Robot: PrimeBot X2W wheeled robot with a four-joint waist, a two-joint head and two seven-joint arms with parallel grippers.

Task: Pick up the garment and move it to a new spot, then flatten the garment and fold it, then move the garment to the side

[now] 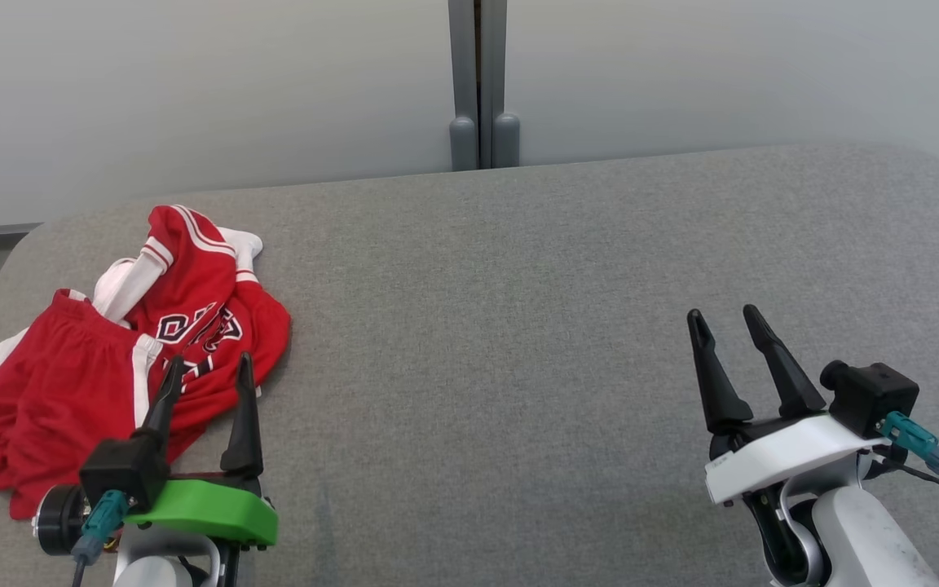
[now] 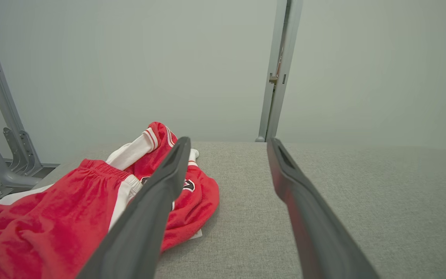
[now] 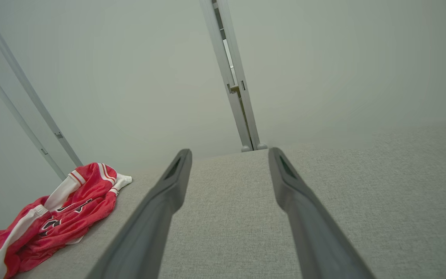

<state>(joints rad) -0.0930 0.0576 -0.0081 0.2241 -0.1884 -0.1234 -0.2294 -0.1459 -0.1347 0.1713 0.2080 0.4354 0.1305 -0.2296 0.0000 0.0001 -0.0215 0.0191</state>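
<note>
The garment (image 1: 103,359) is a crumpled red piece with white stripes and dark lettering, lying at the left end of the grey padded table (image 1: 518,326). In the left wrist view the garment (image 2: 60,217) spreads under the left finger. My left gripper (image 1: 209,371) hovers over the garment's near right edge, open, nothing between its fingers. My right gripper (image 1: 722,318) stands open over bare table at the right, far from the garment (image 3: 52,221), which lies far left in the right wrist view.
A pale wall with a grey vertical post (image 1: 482,81) runs behind the table's far edge. Grey frame brackets (image 2: 10,155) stand beyond the table's left end. The table's corners are rounded.
</note>
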